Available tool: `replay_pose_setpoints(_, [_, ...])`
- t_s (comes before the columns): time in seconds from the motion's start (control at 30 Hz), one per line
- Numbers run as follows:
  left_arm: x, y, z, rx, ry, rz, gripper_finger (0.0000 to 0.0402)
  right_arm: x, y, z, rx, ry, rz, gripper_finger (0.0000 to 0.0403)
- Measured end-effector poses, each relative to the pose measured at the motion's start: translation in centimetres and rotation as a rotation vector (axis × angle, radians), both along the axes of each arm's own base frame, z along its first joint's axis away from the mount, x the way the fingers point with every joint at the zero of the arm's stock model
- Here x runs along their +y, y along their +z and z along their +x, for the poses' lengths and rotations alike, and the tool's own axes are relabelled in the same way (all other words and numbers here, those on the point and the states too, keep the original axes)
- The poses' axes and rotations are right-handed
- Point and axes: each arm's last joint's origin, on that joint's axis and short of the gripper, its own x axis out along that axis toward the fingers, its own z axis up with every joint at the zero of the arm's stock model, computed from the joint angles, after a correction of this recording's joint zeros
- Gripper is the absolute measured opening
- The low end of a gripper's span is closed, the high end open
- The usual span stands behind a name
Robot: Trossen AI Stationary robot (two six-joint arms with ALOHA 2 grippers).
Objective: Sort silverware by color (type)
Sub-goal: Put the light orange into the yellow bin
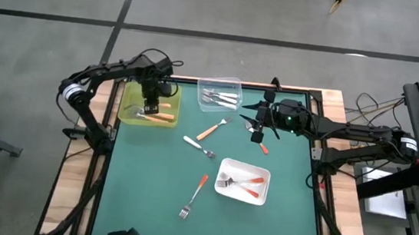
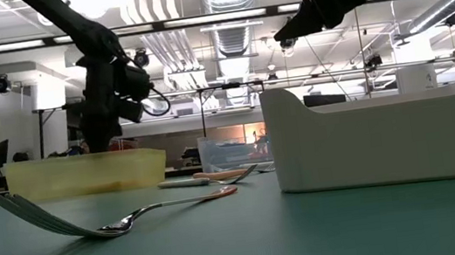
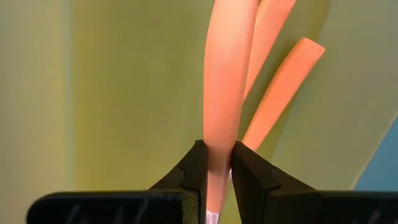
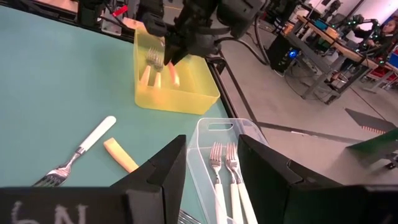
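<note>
My left gripper (image 3: 219,150) reaches down into the yellow tray (image 1: 129,110) at the table's far left and is shut on a tan-handled fork (image 3: 225,74). Two more tan handles (image 3: 283,81) lie on the tray floor. My right gripper (image 4: 212,146) hovers open and raised (image 1: 257,132) right of the clear tray (image 1: 232,83), which holds white-handled forks (image 4: 225,180). The white tray (image 1: 242,190) holds red-orange forks. Loose on the mat lie a tan fork (image 1: 208,130), a white fork (image 1: 197,145) and red-orange forks (image 1: 194,193) (image 1: 264,147). My left gripper pinches the tan fork's handle (image 3: 219,134) between its two fingers, coming from above and pointing down. The handle runs on from the fingertips crosswise to the fingers, roughly level over the yellow tray's floor. Whether its free end touches the tray cannot be told.
The three trays stand at the far left, far middle and near right of the green mat (image 1: 148,196). In the low view the white tray's wall (image 2: 387,133) fills the right side and a red-orange fork (image 2: 117,221) lies close in front. Cables run off the table's right edge.
</note>
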Motion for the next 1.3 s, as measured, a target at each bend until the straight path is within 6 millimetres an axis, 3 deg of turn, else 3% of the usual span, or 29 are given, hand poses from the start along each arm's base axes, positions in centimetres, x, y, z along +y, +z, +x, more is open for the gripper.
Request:
replay_pose_setpoints(0.97, [0.1,-0.8,0.1,0.013,-0.044,-0.040,0.0047,0.0,0.1,0.0,-0.009,0.000,-0.002,0.0137])
replay_pose_setpoints(1.3, [0.9,1.4,0.8,-0.053,-0.027,-0.040,0.0042,0.0,0.1,0.0,-0.011,-0.001,0.004,0.0137])
